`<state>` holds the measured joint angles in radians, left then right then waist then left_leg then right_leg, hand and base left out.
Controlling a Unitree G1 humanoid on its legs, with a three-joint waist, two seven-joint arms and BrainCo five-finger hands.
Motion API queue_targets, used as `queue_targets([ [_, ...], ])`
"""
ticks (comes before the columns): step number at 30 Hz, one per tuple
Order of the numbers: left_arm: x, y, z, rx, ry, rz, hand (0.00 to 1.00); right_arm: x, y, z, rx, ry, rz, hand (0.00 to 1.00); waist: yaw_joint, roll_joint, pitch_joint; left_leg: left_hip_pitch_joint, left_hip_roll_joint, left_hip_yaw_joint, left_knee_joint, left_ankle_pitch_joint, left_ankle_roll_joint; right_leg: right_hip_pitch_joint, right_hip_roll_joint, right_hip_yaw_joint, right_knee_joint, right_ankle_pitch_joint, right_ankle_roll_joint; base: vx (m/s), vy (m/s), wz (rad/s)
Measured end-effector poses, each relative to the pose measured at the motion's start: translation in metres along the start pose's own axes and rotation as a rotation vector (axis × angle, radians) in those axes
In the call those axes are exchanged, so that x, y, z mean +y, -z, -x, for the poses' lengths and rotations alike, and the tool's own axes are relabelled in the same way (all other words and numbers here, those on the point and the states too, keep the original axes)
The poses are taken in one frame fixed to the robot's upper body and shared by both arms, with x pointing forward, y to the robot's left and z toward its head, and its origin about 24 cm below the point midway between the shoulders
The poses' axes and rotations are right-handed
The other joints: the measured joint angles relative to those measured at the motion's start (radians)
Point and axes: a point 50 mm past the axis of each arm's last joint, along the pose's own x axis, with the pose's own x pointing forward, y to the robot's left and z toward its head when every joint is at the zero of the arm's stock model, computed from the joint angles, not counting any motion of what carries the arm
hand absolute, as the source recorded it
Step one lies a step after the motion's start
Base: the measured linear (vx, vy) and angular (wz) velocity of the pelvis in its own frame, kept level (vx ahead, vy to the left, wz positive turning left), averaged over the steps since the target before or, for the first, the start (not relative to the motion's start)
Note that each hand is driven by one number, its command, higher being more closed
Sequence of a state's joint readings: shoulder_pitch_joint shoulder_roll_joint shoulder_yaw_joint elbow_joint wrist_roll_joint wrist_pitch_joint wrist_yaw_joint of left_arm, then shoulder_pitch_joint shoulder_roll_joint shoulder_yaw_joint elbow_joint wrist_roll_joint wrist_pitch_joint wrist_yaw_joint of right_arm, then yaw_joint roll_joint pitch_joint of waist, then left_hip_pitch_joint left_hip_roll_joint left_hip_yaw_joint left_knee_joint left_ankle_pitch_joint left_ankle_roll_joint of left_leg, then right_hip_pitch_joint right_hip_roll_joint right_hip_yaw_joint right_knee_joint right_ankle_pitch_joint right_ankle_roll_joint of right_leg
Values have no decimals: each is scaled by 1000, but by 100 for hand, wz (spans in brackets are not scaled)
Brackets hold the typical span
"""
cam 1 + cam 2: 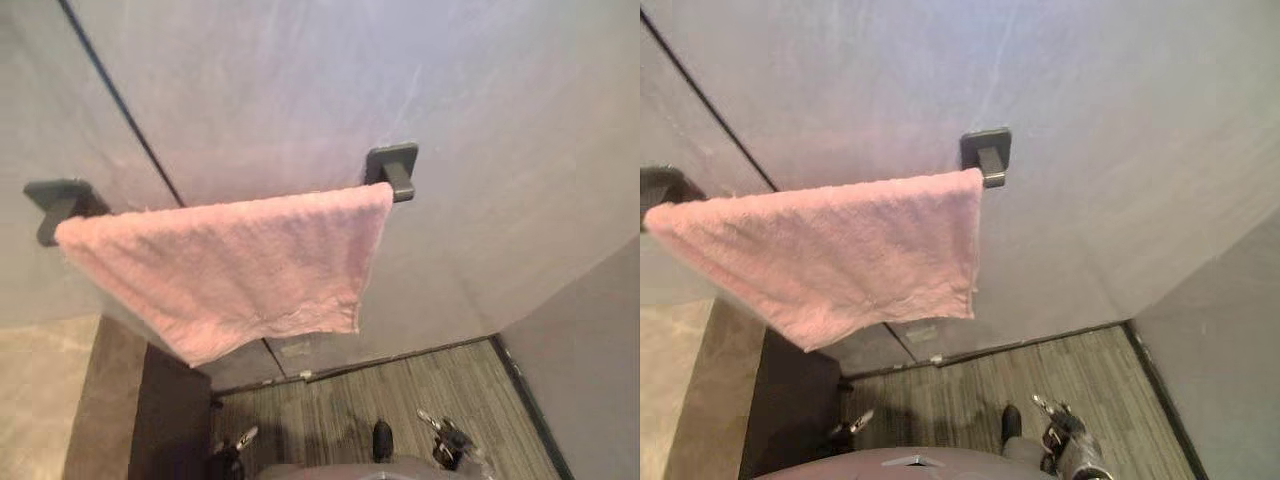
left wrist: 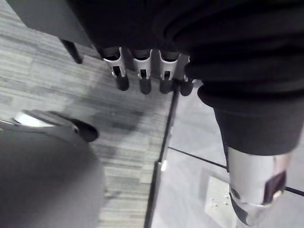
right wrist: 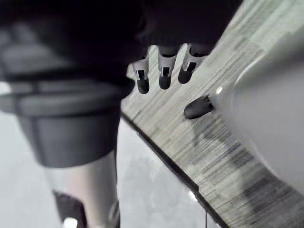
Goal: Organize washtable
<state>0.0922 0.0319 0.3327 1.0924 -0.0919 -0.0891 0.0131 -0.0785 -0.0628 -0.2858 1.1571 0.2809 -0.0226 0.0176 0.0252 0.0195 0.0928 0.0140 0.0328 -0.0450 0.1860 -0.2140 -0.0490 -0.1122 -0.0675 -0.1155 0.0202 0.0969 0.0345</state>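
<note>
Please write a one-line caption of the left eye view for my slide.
Pink towel draped over a dark wall-mounted towel bar; left hand and right hand hang low above the floor.

Grey wall (image 1: 300, 80), wood-grain floor (image 1: 400, 390)

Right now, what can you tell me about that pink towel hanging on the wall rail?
The pink terry-cloth towel is draped over a rail, covering it from the left dark grey bracket to the right dark grey bracket. Its surface looks soft and slightly rumpled. It hangs askew: the left edge slants inward down to a low corner, while the right edge drops almost straight. It hangs in front of the pale grey wall. Nothing but the rail touches it.
</note>
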Motion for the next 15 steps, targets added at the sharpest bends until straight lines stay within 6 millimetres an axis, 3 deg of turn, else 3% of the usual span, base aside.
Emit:
queue_targets([
  [2,-11,-11,-1,-41,18,-3,0,23,-23,-4,-74,-60,78,0,13,-2,14,-64,4,2,27,41,-47,-64,-22,-57,109,-60,-29,-210,-86,95],
  [3,-12,-11,-1,-42,20,-4,0,26,-24,-4,-78,-66,85,0,15,-7,13,-64,6,3,2,54,-48,-71,-27,-69,115,-68,-38,-140,-96,85],
  [4,-12,-13,-2,-48,18,-9,0,36,-30,-4,-95,-86,87,0,15,-6,12,-67,25,59,41,38,-39,-80,-44,-113,112,-68,-50,226,-85,75],
  [5,-17,-14,-2,-47,28,3,0,39,-36,-4,-123,-89,108,0,12,-5,23,-116,64,137,304,-47,-34,-88,-46,-146,134,-76,-65,421,-67,68],
  [7,-16,-10,-2,-34,31,-8,0,32,-31,-3,-115,-74,113,0,3,1,18,-59,92,173,503,-70,-48,-59,-44,-177,126,-76,-69,437,-24,51],
  [9,-18,-5,0,-18,43,-37,0,24,-24,-3,-97,-56,109,0,-21,7,6,26,120,175,548,-61,-62,-54,-45,-214,111,-66,-72,-11,62,72],
  [11,-22,1,0,14,66,-72,0,8,-16,-1,-69,-12,84,0,-42,22,-13,94,174,189,427,30,-75,-81,-45,-250,96,-35,-62,-98,129,81],
  [12,-29,-1,-1,16,92,-102,0,-3,-14,0,-61,22,49,0,-54,45,-28,145,174,171,243,63,-129,-119,-43,-273,102,-5,-48,-74,182,60],
  [13,-32,-2,-1,17,111,-155,0,-9,-8,0,-36,44,10,0,-58,36,-28,166,153,176,145,31,-135,-146,-56,-274,96,34,-40,-73,216,50],
  [15,-31,-2,-1,19,117,-198,0,-13,-1,1,-4,57,-21,0,-55,29,-29,172,125,187,111,-11,-128,-166,-91,-264,94,69,-22,-112,351,14],
])
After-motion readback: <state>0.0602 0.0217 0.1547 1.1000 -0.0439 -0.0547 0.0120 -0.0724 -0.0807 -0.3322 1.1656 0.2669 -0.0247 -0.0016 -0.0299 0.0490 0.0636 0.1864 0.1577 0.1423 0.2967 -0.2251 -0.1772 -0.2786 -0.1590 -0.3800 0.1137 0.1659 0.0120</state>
